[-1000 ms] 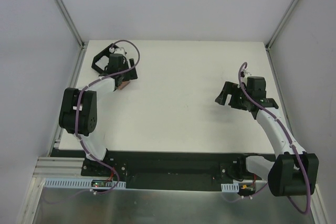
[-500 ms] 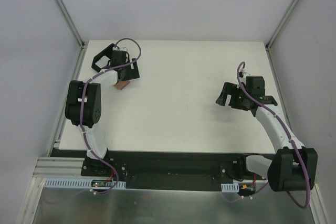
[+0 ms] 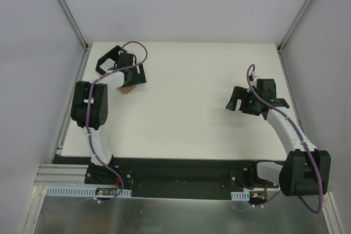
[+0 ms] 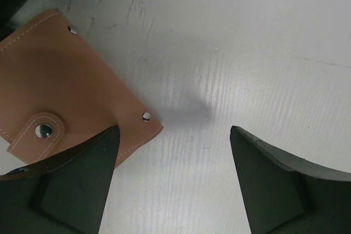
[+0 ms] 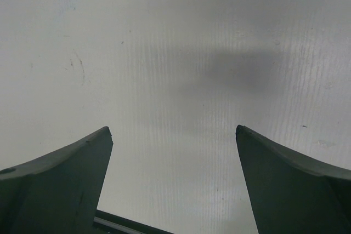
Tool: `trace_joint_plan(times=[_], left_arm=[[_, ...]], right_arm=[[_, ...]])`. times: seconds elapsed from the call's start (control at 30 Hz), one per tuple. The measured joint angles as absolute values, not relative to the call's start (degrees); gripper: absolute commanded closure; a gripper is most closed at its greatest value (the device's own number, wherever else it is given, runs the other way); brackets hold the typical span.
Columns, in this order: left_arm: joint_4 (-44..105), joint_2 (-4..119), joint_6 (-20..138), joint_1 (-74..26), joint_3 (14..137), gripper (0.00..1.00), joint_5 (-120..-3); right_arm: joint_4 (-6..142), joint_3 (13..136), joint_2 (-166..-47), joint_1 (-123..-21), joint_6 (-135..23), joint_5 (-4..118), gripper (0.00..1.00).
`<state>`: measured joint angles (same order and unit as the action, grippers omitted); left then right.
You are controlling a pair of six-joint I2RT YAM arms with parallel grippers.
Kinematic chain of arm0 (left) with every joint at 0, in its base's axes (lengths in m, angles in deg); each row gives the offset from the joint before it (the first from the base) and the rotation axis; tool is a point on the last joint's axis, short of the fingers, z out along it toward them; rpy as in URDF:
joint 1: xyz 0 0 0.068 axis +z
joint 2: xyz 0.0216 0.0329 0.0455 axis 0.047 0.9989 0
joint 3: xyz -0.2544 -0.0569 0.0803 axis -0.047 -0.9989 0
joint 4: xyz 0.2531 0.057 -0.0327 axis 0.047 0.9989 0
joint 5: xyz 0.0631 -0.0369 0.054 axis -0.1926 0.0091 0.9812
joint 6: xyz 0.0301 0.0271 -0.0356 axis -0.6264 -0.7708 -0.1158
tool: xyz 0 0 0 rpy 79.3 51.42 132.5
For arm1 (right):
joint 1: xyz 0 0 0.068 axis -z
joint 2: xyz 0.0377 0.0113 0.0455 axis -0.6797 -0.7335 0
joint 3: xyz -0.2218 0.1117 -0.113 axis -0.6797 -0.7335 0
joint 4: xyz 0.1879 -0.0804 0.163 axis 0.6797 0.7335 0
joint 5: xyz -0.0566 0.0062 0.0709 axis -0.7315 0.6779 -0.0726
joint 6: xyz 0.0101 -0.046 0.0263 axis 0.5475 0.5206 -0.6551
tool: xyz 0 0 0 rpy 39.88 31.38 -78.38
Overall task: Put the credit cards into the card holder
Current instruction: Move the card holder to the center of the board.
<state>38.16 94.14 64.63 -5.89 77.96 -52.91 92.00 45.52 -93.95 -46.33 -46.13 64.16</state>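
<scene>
Since a second ago, the left arm's elbow has risen and swung inward in the top view, and its gripper has come down toward the table (image 3: 186, 113). The right arm has barely shifted.

At the upper left of the top view, the black box (image 3: 108, 58) sits near the table's far left corner. Just to its right is the left gripper (image 3: 133, 76), pointing down at the surface. The card holder (image 3: 128, 88) shows as a small tan patch just below that gripper, lying flat on the table.

In the left wrist view, the card holder (image 4: 60, 80) fills the upper left of the frame. It is folded closed, with its snap tab (image 4: 41, 131) fastened at the lower left. The left gripper (image 4: 174, 130) has its jaws spread wide, with the card holder's corner and bare white table between them. Its left finger (image 4: 71, 190) overlaps the holder's lower corner in this view, but whether it touches the leather cannot be told. The other finger (image 4: 279, 184) stands well clear over the table.

On the right side of the top view, the right gripper (image 3: 256, 104) hangs over open table. In its wrist view, the right gripper (image 5: 173, 129) is also spread wide and holds nothing, with only the table's surface and a soft shadow beyond it.
</scene>
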Motion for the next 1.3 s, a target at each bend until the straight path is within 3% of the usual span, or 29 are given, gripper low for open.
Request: trace_joint_plan(times=[0.27,0.6,0.87,1.03,1.3], left_arm=[[35.7,90.8,64.1,-7.2,72.8,0.22,-55.2],[36.8,82.9,64.6,-16.9,63.9,0.22,-60.8],[41.8,72.4,66.1,-26.0,57.6,0.13,-63.4],[44.6,65.7,62.9,-24.8,61.2,0.02,-60.2],[45.1,70.5,52.2,-14.1,78.6,0.01,-59.2]], right_arm=[[92.0,46.2,-94.3,-46.3,-46.0,64.2,0.03],[92.3,46.2,-94.2,-46.3,-46.1,64.2,0.03],[92.5,46.2,-92.5,-46.2,-46.1,64.2,0.03],[92.6,46.2,-91.8,-46.1,-46.1,64.2,0.03],[92.6,46.1,-91.5,-46.0,-46.0,64.0,0.02]])
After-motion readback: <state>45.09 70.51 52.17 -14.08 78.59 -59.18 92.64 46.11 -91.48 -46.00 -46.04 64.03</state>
